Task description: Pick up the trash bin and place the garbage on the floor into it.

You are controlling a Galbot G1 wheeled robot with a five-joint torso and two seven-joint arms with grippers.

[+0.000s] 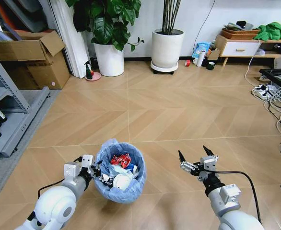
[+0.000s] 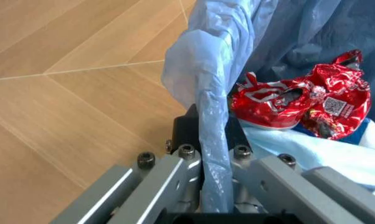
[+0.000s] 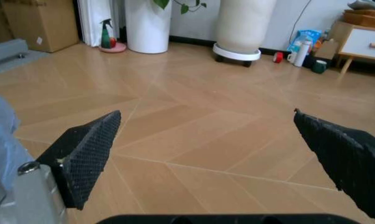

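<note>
The trash bin (image 1: pixel 120 171), round and lined with a crinkled light-blue bag, sits low in front of me, left of centre. Inside it lies garbage: a crushed red-white wrapper (image 1: pixel 120 159), crumpled white paper and a white disc (image 1: pixel 121 182). My left gripper (image 1: pixel 100 174) is shut on the bin's near-left rim; the left wrist view shows the blue bag rim (image 2: pixel 213 140) pinched between the fingers, with the red wrapper (image 2: pixel 299 100) just beyond. My right gripper (image 1: pixel 194 156) hovers to the right of the bin, open, nothing between its black pads (image 3: pixel 88 149).
Two large white plant pots (image 1: pixel 109 58) (image 1: pixel 167 48) stand at the far wall. Cardboard boxes (image 1: pixel 32 57) and a metal shelf (image 1: pixel 8 115) line the left side. A low cabinet (image 1: pixel 243 48) and tangled cables (image 1: pixel 277 103) lie to the right. Bare wooden floor (image 1: pixel 169 110) stretches ahead.
</note>
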